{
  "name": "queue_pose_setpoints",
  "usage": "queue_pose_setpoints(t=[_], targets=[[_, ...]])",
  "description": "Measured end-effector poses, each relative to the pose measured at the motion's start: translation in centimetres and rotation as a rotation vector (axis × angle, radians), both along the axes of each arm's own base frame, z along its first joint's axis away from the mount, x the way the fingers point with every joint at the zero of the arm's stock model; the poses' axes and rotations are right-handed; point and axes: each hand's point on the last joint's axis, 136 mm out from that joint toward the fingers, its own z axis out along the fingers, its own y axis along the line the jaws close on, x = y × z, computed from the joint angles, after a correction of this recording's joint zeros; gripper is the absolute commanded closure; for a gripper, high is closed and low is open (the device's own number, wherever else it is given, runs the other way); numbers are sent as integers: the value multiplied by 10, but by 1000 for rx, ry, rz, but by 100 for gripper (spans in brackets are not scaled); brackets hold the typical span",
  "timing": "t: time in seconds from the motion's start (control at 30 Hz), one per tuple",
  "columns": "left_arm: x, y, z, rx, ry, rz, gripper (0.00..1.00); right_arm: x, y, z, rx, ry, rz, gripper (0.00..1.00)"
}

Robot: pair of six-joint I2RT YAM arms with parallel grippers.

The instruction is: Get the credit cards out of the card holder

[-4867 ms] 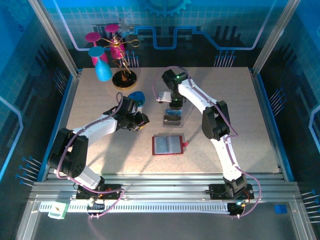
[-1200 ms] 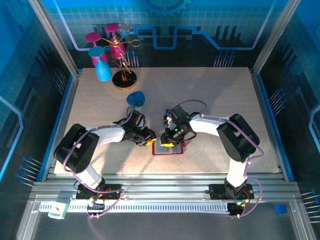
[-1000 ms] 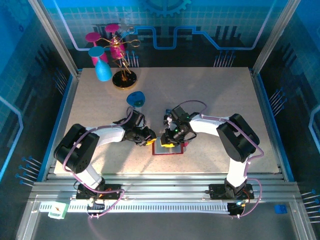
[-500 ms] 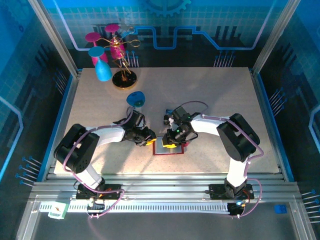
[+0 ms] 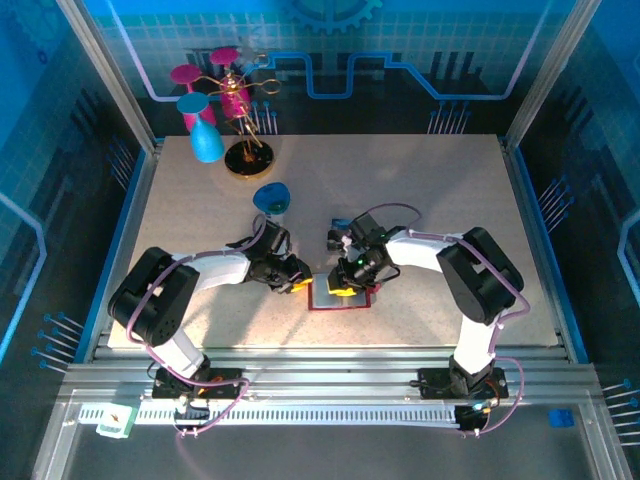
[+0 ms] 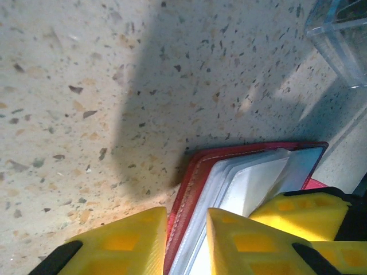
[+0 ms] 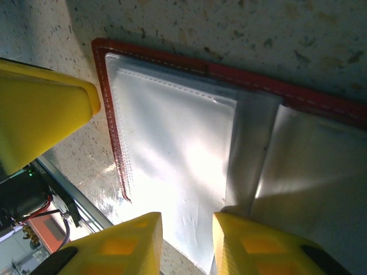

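Card holder (image 5: 338,300) lies open on the desk (image 5: 430,180), under both grippers. Left gripper (image 6: 186,216) straddles its left edge. Right gripper (image 7: 186,222) is over the inner pockets, just right of the left gripper. Tray (image 6: 344,40) sits on the desk just behind the grippers. Cup (image 5: 271,196) lies behind the left gripper. Stand (image 5: 240,150) is well behind it, at the far-left corner.

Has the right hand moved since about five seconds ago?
Yes. The right hand came toward the near edge, from level with the blue cup down onto the card holder.
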Motion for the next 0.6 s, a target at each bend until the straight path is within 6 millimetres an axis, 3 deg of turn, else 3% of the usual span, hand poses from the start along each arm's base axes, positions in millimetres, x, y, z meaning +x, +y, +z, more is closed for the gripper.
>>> queue_pose_setpoints(t=[0.3,0.43,0.6], targets=[[5,-1,23,-29,-54,15,87,0,1,10,18,-5,-15,70],[-1,-1,18,-31,-46,16,98,0,1,10,17,-2,-18,70],[-12,-5,11,-42,-11,7,100,1,1,10,18,-4,-19,70]])
